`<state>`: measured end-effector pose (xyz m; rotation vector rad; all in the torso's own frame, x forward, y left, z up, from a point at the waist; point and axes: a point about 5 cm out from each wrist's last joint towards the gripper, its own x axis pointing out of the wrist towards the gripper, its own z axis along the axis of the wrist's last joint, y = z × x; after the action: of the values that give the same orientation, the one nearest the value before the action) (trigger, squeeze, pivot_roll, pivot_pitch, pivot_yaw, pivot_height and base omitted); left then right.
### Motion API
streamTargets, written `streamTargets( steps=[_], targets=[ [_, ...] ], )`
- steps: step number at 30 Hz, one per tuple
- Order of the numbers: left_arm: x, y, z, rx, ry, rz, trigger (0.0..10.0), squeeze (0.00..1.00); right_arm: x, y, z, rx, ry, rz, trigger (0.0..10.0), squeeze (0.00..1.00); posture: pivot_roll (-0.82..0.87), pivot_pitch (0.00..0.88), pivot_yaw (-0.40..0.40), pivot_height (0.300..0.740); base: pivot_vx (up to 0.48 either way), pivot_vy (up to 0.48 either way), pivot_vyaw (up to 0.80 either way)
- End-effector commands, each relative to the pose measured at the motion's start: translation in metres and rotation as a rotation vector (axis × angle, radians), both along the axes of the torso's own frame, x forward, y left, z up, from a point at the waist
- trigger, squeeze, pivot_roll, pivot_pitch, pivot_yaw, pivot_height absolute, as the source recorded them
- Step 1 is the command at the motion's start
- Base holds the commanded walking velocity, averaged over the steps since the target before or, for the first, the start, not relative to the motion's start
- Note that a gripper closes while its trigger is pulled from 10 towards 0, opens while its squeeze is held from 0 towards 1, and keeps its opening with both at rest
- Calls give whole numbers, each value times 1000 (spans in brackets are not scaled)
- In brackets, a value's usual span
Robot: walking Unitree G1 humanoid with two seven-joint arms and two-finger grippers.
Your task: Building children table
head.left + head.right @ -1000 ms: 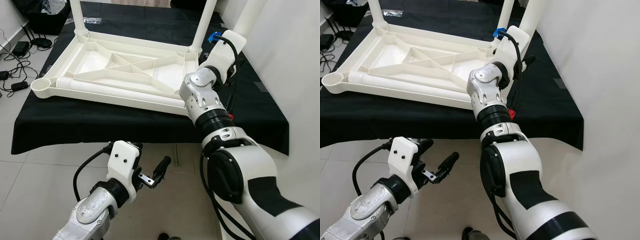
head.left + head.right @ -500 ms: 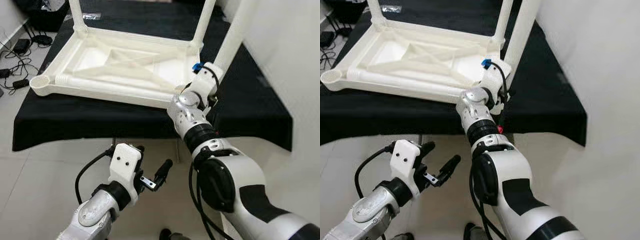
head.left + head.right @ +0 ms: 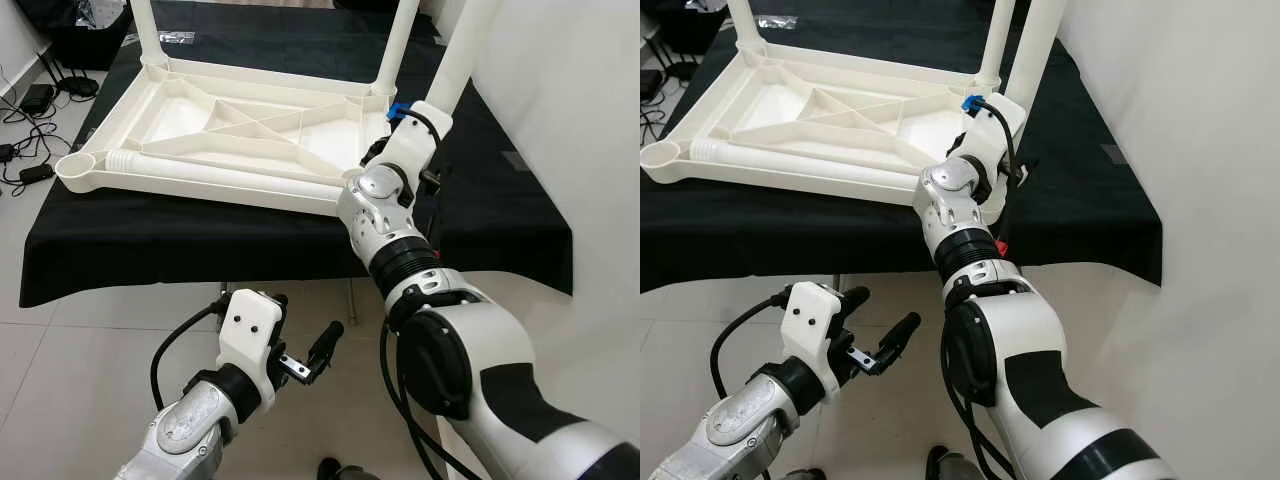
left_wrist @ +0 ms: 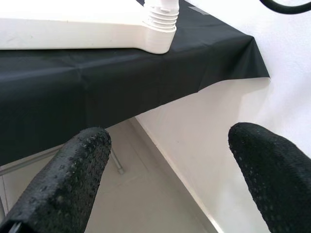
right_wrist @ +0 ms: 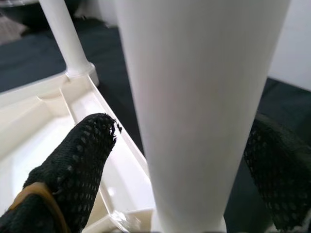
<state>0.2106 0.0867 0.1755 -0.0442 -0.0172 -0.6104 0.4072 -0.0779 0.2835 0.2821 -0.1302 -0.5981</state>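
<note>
An upturned white plastic children's table (image 3: 230,140) is laid on the black-draped surface (image 3: 150,235), three legs standing upright. The nearest white cylindrical leg (image 5: 194,107) is straddled by the right claw (image 5: 194,160), fingers either side, though a firm grip cannot be told. The left claw (image 3: 305,352) is held released below the surface's edge.

Right hand (image 5: 189,160) raised forward, fingers spread; left hand (image 3: 305,352) low, fingers apart.

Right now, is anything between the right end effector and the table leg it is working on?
Nothing visible. The right end effector has its black fingers on either side of the white leg, which stands upright at the near corner of the upturned tabletop.
</note>
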Motion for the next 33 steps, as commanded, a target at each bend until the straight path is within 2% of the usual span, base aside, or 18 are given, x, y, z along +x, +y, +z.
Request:
streamTargets(
  steps=[1, 4, 23, 24, 29, 33],
  targets=[
    [-2, -1, -6, 17, 17, -10, 10000, 0, -1, 1, -1, -28, -29, 5, 10000, 0, 99, 205, -109, 740, 0, 0, 0],
    [-1, -1, -7, 19, 18, -11, 10000, 0, -3, 2, 1, -60, -77, 43, 10000, 0, 99, 201, -107, 740, 0, 0, 0],
    [4, 1, -13, 28, 22, -11, 10000, 0, -9, -4, -13, -154, -114, 185, 10000, 0, 89, 188, -99, 740, 0, 0, 0],
    [6, 1, -14, 32, 20, -14, 10000, 0, -13, -10, -17, -184, -114, 185, 10000, 0, 89, 191, -99, 740, 0, 0, 0],
    [8, 1, -14, 40, 14, -18, 10000, 0, -17, -21, -20, -200, -116, 189, 10000, 0, 89, 189, -97, 740, 0, 0, 0],
    [10, 1, -16, 44, 13, -15, 10000, 0, -24, -27, -27, -250, -119, 248, 10000, 0, 91, 186, -100, 740, 0, 0, 0]
  ],
)
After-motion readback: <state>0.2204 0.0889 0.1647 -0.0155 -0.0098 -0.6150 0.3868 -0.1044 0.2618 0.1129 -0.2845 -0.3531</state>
